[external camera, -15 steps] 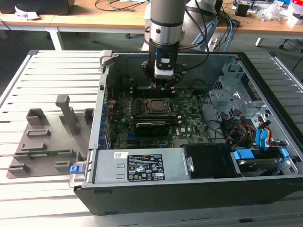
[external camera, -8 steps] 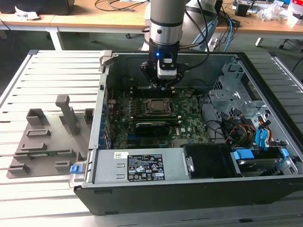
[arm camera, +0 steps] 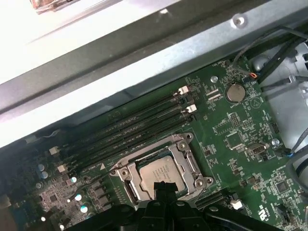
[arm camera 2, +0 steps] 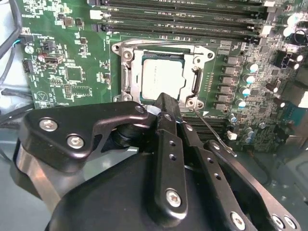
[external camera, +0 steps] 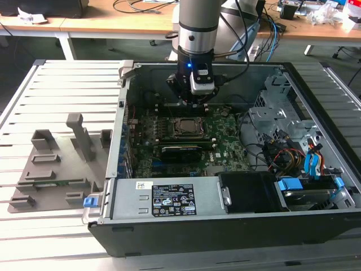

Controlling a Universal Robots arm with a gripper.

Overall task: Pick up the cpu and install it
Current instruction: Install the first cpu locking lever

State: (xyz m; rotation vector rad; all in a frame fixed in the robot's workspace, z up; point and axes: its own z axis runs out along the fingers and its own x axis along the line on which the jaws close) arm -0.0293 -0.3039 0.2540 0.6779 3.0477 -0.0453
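Hovering above the green motherboard [external camera: 186, 141] inside an open black computer case [external camera: 225, 226], black gripper [arm camera 2: 166, 103] pressed together and empty, silver-grey square cpu [arm camera 2: 161, 77] seated in its metal-framed socket [arm camera: 161, 171]

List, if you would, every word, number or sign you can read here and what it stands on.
Label on the metal cover: print too small to read.
cpu top: faint marks, unreadable.
Motherboard: white lettering, too blurred to read.
No text can be quoted.

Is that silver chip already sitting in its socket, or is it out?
In. The cpu lies flat inside the socket's metal frame on the motherboard; the tool hovers at its edge.
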